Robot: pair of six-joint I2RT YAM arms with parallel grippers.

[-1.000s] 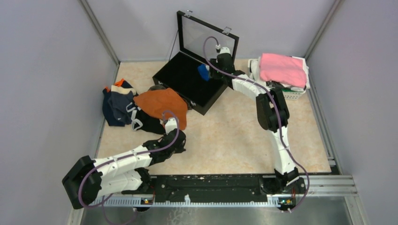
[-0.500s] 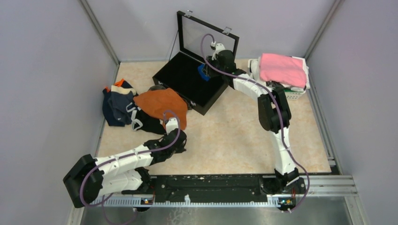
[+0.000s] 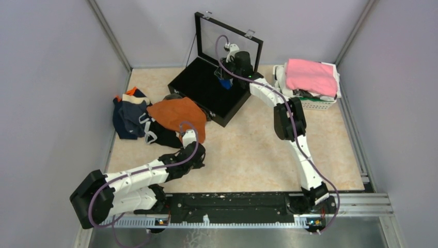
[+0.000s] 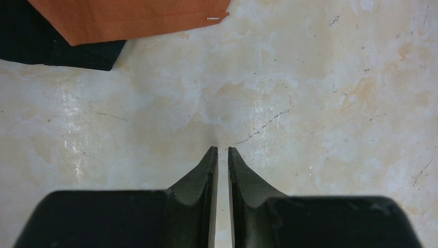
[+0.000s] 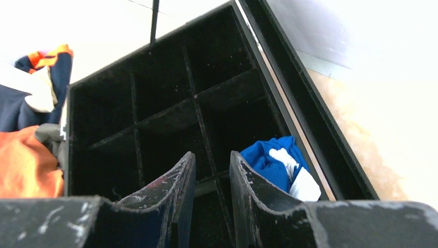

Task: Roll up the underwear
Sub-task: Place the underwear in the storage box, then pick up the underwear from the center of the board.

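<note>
A rolled royal blue underwear point(image 5: 268, 160) with white trim sits in a back-right compartment of the open black divided box point(image 5: 155, 103); it shows as a blue spot point(image 3: 225, 82) in the top view. My right gripper point(image 5: 212, 154) hovers over the box just left of it, open, with nothing between its fingers. A pile of underwear lies at the left: rust-orange point(image 3: 178, 113), black point(image 3: 162, 137) and navy point(image 3: 129, 116). My left gripper point(image 4: 222, 149) hangs over bare table just short of the orange hem point(image 4: 134, 18), jaws almost together and empty.
The box's glass lid point(image 3: 227, 39) stands upright behind my right gripper. A white basket point(image 3: 323, 105) with a pink folded cloth point(image 3: 310, 75) sits at the back right. Grey walls close in on three sides.
My right gripper has swung left over the box and narrowed its jaws; the blue underwear stays in its compartment. The left arm has not moved.
</note>
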